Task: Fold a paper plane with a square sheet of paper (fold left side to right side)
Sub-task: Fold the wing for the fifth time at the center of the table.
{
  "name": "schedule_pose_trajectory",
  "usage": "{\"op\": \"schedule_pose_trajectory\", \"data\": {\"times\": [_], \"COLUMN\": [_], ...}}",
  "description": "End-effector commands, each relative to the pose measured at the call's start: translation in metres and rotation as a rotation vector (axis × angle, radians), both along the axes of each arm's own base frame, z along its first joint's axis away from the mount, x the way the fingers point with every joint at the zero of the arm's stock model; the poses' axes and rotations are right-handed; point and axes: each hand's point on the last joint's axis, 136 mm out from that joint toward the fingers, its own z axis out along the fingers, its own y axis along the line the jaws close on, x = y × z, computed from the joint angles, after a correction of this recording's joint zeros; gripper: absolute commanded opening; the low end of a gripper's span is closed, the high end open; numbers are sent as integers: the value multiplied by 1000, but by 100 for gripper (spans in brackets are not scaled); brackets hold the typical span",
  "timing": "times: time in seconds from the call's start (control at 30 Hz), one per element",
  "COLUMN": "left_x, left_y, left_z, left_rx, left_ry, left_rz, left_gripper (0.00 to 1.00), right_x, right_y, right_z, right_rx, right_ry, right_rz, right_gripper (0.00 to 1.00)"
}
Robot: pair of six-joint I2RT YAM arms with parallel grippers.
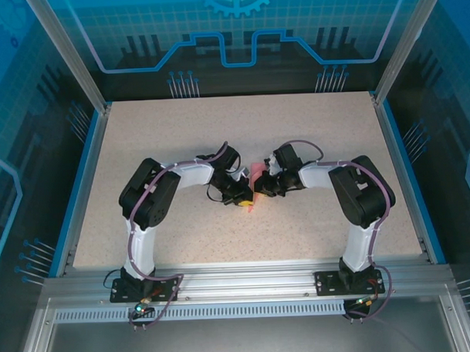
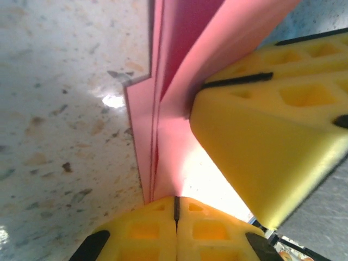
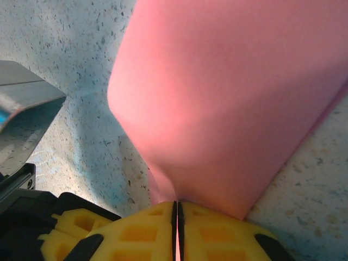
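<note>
With the folded paper [image 3: 228, 109] at the middle of the desk [image 1: 180, 139], the left pincer [image 2: 175, 213] and right pincer [image 3: 176, 215] each pinching an edge, hold both grips firm and the layers aligned so the crease lands straight.

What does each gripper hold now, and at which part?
Both pinch the folded pink paper: left gripper on its layered edge, right gripper on a curved edge.

2 black-and-white arms [image 1: 149, 196] carry purple cables [image 1: 131, 245] and yellow end effector fingers [image 2: 144, 235].
</note>
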Motion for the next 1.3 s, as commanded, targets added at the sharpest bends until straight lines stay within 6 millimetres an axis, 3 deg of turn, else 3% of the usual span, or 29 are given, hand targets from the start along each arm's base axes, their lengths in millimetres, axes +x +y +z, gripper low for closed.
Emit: {"op": "schedule_pose_trajectory", "data": {"times": [0.0,0.33,1.27], "left_x": [-12,-18,-24], "left_y": [11,17,26], "left_z": [-19,-34,-46], "left_rx": [78,123,173], "left_ry": [58,92,118], "left_rz": [-15,-17,-16], "left_gripper": [5,3,0], "right_x": [3,11,70], "right_y": [-7,-8,-47], "right_z": [-8,-7,-3], "right_rx": [-41,-41,-85], "right_ry": [25,24,-25], "right_rz": [-13,-16,-60], "right_gripper": [12,12,12]}}
